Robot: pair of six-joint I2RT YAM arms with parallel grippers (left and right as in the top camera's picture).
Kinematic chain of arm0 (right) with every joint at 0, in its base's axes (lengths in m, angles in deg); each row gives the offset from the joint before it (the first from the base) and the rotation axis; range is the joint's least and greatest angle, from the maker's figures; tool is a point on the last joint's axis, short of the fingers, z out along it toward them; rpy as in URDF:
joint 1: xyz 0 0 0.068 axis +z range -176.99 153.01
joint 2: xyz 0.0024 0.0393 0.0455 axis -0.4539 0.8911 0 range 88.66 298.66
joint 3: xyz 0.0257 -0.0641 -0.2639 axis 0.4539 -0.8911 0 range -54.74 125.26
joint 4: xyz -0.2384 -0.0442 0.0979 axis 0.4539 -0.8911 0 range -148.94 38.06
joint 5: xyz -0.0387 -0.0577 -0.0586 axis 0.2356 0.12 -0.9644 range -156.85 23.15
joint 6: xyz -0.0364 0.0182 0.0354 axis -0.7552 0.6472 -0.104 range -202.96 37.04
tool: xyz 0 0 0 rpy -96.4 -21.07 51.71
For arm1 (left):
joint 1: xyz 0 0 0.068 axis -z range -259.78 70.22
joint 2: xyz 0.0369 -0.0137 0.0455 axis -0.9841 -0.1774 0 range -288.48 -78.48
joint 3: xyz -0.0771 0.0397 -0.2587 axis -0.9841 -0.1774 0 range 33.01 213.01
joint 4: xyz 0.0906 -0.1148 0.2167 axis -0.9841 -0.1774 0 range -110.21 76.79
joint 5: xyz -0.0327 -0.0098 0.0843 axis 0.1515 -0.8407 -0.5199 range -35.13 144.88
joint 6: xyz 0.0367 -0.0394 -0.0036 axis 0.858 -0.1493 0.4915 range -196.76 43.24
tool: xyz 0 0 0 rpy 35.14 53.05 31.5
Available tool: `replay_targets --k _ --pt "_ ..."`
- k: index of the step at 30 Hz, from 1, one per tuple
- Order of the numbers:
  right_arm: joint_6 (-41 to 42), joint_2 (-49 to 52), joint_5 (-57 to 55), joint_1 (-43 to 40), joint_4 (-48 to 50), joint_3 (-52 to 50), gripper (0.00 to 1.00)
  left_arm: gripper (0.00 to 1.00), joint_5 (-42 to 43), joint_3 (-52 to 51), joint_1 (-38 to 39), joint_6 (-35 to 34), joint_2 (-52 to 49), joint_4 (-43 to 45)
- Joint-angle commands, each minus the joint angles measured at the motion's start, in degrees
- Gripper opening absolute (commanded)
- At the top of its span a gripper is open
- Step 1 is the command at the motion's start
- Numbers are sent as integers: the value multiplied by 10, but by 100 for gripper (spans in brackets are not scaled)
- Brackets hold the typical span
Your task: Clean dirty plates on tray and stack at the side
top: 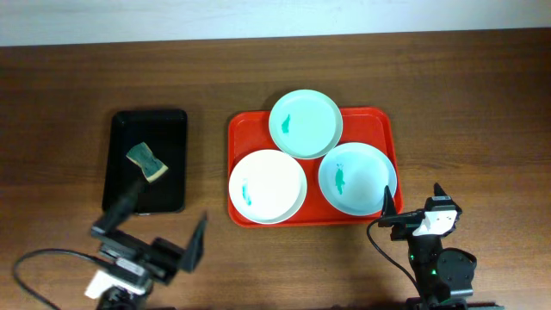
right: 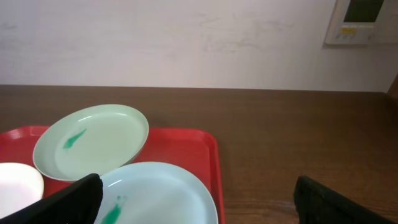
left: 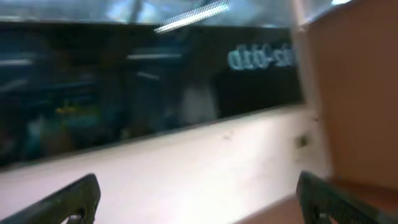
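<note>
Dirty plates (top: 267,186) crowd the red tray (top: 379,120) on the surface (top: 482,103): white plate (top: 274,194) near-left, mint green plate (top: 305,123) lapping both neighbours and overhanging the far rim, pale blue plate (top: 356,178) near-right. The left gripper (top: 171,207) hangs with jaws wide apart and empty by the black tray (top: 164,125) holding the sponge (top: 147,163); the right gripper (top: 414,194), jaws equally spread on nothing, sits off the red tray's near-right corner. Lifting a lower plate first would likely tip the mint one off the far edge; bare surface lies open on either side for stacking.
</note>
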Motion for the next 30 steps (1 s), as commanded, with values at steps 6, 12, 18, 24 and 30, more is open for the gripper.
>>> replay_targets --k 6,12,18,24,30 --pt "4 -6 1 -4 -4 -4 98 99 -16 323 0 81 -422 -420" --pt "4 -6 1 -4 -4 -4 98 99 -235 458 0 -64 -658 -567" --pt "4 -6 1 -4 -4 -4 99 99 -405 527 -5 -143 -810 -661" --pt "4 -6 1 -4 -4 -4 98 99 -401 527 -38 -290 -892 -637" --pt "4 -6 1 -4 -4 -4 99 99 -370 527 -77 -322 -943 -604"
